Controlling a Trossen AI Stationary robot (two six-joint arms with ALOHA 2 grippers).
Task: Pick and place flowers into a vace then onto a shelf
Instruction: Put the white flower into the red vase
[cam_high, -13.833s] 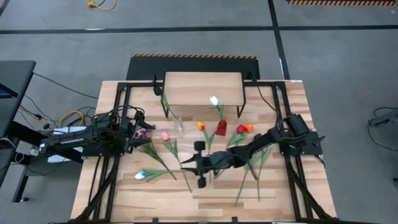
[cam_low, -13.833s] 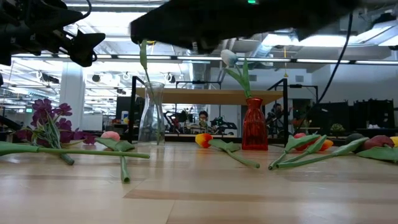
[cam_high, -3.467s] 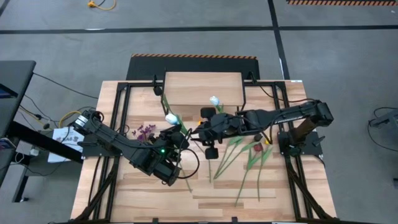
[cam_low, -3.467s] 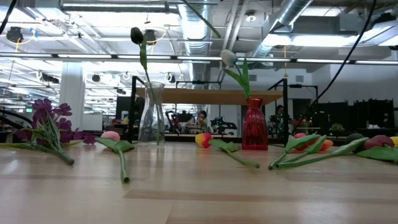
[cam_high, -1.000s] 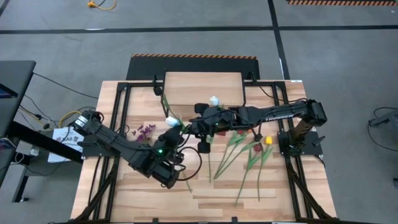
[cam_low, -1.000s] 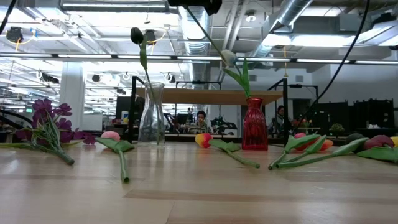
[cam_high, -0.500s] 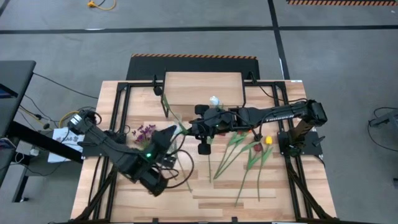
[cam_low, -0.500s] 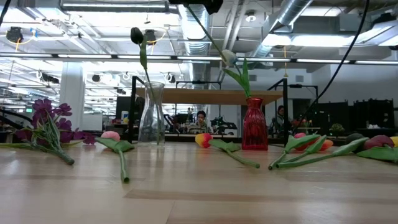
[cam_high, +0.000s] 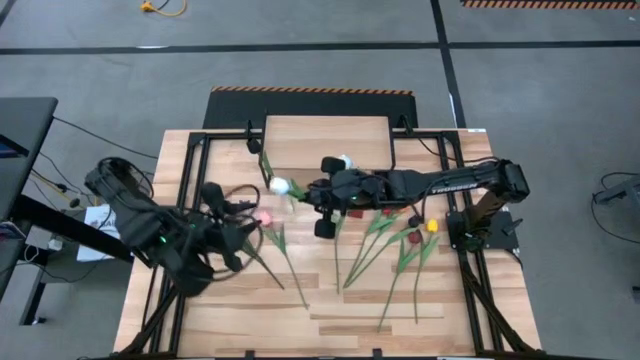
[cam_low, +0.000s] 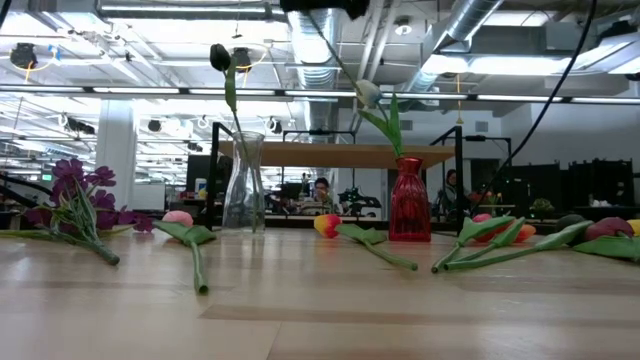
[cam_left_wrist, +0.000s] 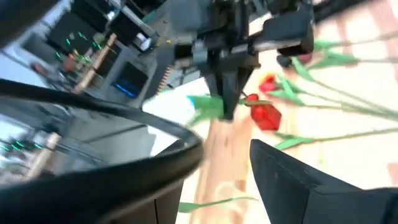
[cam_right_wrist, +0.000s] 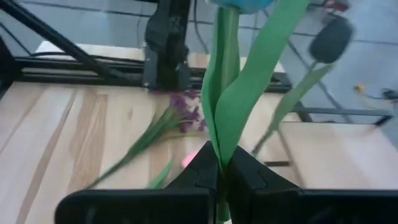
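Note:
My right gripper (cam_high: 303, 190) is shut on a pale-headed tulip (cam_high: 280, 185), held high over the middle of the table in front of the shelf (cam_high: 325, 140). In the low view a clear vase (cam_low: 243, 190) holds a dark tulip (cam_low: 220, 57), and a red vase (cam_low: 408, 200) holds a white tulip (cam_low: 368, 93). My left gripper (cam_high: 245, 235) is open at the table's left, with nothing between its fingers. A pink tulip (cam_high: 265, 217) lies on the table beside it. My right gripper pinches the pale tulip's green stem and one leaf (cam_right_wrist: 221, 152) together between its two fingers, some way below the head (cam_right_wrist: 242, 5). The fingers come from the table's right, slanting a little down. The flower is lifted clear, and its head sticks out past the fingertips toward the table's left.
Several tulips (cam_high: 385, 240) lie on the table's right half, among them a yellow one (cam_high: 432, 226). A purple sprig (cam_low: 75, 195) and an orange tulip (cam_low: 327, 225) lie on the board. Black frame rails (cam_high: 190, 170) run along both sides.
My left gripper has drawn back from the pale tulip toward the table's left edge, rising and rolling about its own axis. The tulip stays lifted in my right gripper, its head shifted slightly toward the far edge.

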